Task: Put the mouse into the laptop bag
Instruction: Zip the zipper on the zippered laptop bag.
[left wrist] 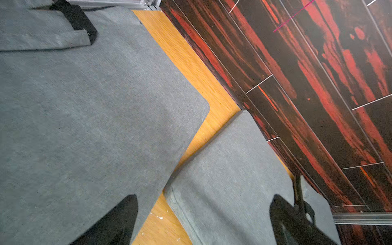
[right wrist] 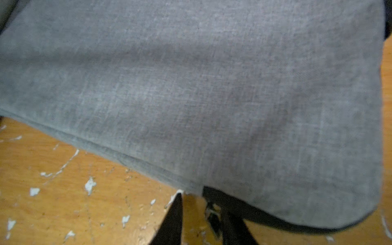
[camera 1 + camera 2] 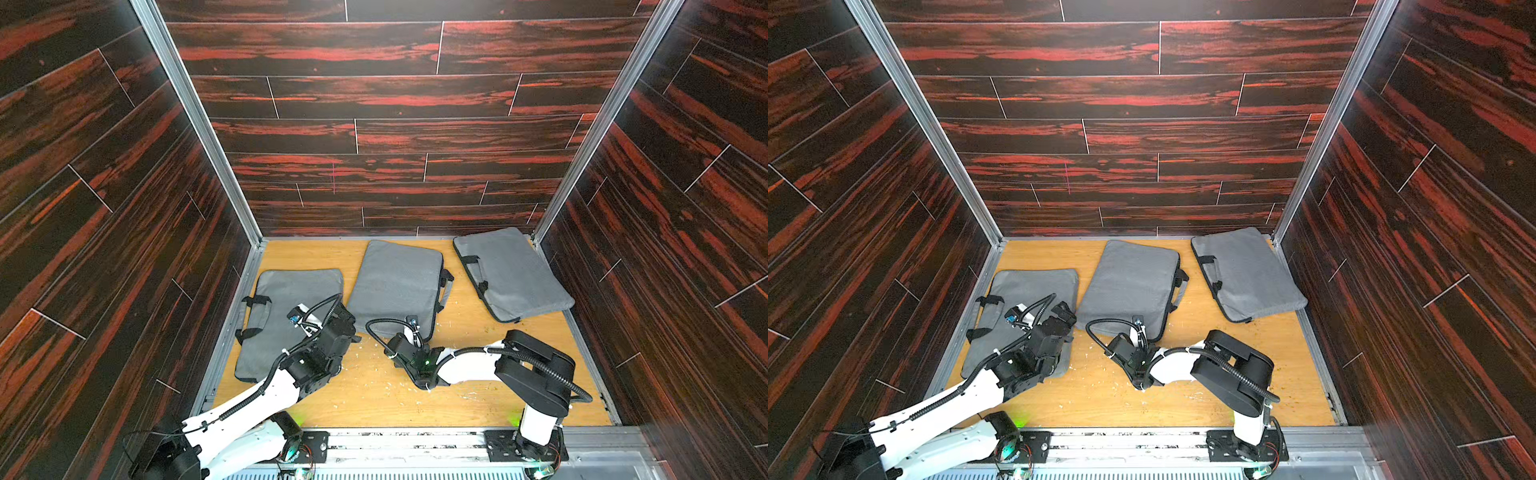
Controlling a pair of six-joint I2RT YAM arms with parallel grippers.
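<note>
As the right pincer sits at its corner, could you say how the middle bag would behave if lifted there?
The middle bag is soft cloth, so it would probably sag from a corner. Looking padded, it seems light. The woven surface likely resists slipping.

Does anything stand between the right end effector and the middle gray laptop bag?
Nothing visible does. The right end effector sits right at the middle laptop bag's near edge, fingers pointing at it. No mouse shows in any view.
</note>
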